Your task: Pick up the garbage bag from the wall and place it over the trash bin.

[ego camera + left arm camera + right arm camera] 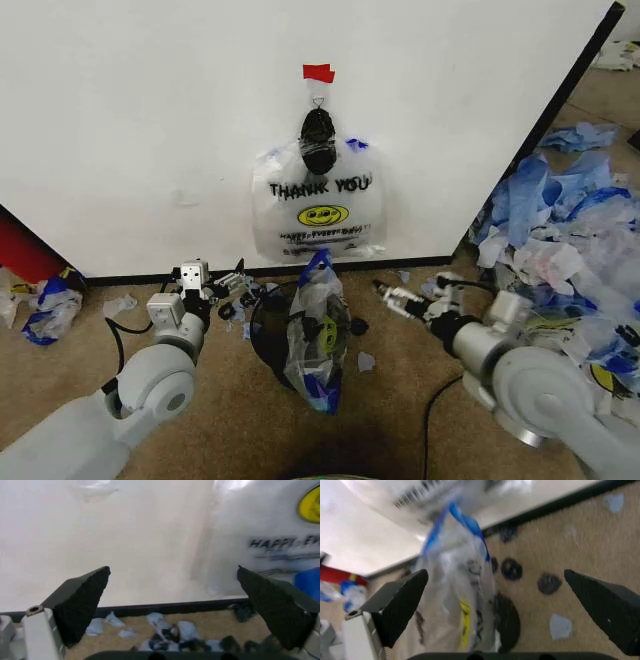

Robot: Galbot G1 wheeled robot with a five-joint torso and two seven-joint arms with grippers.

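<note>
Nearest the robot, on the carpet, the trash bin (268, 335) already carries one crumpled see-through bag (317, 335) draped across its rim. Flanking it, the left gripper (238, 281) and right gripper (385, 291) both hover low with fingers spread wide and nothing between them. Farther back, the garbage bag (320, 205) hangs flat on the wall (140, 120) from a dark clip (318, 140) under red tape (318, 72). A good grasp likely means raising one gripper toward the bunched handles below the clip, closing on several layers, then lifting off rather than tugging the thin film downward.
</note>
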